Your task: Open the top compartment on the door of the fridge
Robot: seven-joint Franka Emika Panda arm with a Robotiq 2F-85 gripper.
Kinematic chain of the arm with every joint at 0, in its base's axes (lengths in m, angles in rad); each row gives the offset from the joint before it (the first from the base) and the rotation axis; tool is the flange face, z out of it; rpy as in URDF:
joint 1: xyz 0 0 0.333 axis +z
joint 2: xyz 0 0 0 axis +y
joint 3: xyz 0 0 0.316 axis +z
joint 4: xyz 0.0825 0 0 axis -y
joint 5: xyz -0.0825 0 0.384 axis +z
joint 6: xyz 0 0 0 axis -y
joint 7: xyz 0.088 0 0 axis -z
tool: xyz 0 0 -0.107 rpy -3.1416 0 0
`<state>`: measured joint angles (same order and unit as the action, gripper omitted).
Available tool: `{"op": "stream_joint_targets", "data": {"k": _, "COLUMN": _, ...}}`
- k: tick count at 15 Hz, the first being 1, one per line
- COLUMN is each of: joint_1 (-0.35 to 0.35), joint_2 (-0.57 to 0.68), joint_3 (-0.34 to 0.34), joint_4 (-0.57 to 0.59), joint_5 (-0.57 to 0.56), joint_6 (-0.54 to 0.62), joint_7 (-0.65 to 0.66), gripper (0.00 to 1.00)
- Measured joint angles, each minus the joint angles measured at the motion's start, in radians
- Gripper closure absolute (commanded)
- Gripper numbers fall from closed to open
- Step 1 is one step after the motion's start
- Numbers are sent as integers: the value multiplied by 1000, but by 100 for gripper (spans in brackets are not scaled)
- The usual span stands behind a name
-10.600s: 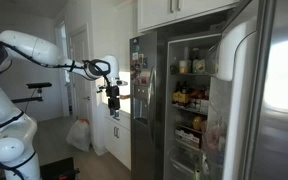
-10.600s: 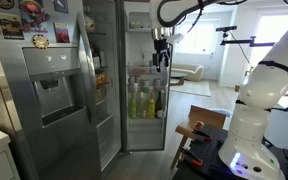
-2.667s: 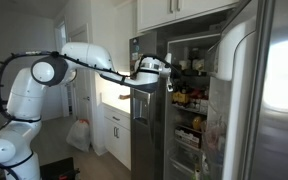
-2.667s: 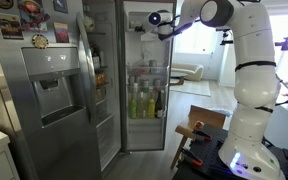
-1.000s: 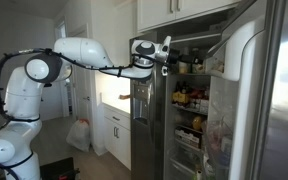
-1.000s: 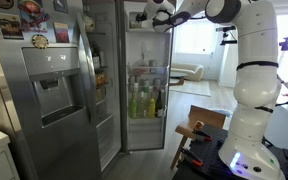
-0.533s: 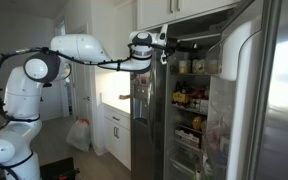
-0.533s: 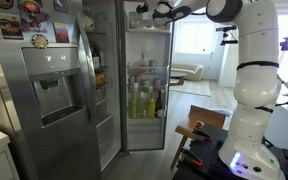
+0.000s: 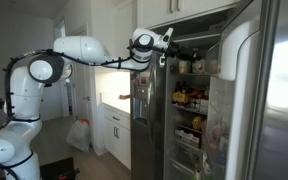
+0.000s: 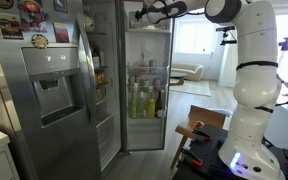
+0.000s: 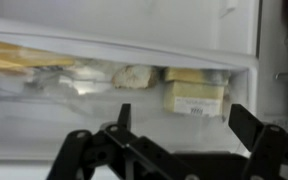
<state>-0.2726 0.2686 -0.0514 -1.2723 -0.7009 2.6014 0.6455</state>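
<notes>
The fridge stands open in both exterior views. My gripper is at the top of the open section, right in front of the top compartment; it also shows in an exterior view. In the wrist view the gripper is open and empty. Its two dark fingertips stand wide apart just in front of the compartment's frosted clear cover, which is closed. Behind the cover lie a yellow butter box and wrapped food.
Shelves with bottles and jars sit below the gripper. A closed steel door with a dispenser is beside them. A large open door fills the near side of an exterior view. A wooden stool stands on the floor.
Over the last second my gripper has risen and moved in closer to the top compartment. Its jaws stay open. The cover has not moved.
</notes>
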Motion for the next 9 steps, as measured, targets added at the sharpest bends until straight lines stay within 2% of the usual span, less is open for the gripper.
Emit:
{"op": "stream_joint_targets", "data": {"k": 4, "joint_1": -5, "joint_2": 24, "joint_3": 49, "joint_4": 3, "joint_5": 160, "joint_6": -187, "joint_7": -203, "gripper": 0}}
{"op": "stream_joint_targets", "data": {"k": 9, "joint_1": -12, "joint_2": 47, "joint_3": 41, "joint_4": 18, "joint_5": 173, "joint_6": -274, "joint_7": -232, "gripper": 0}}
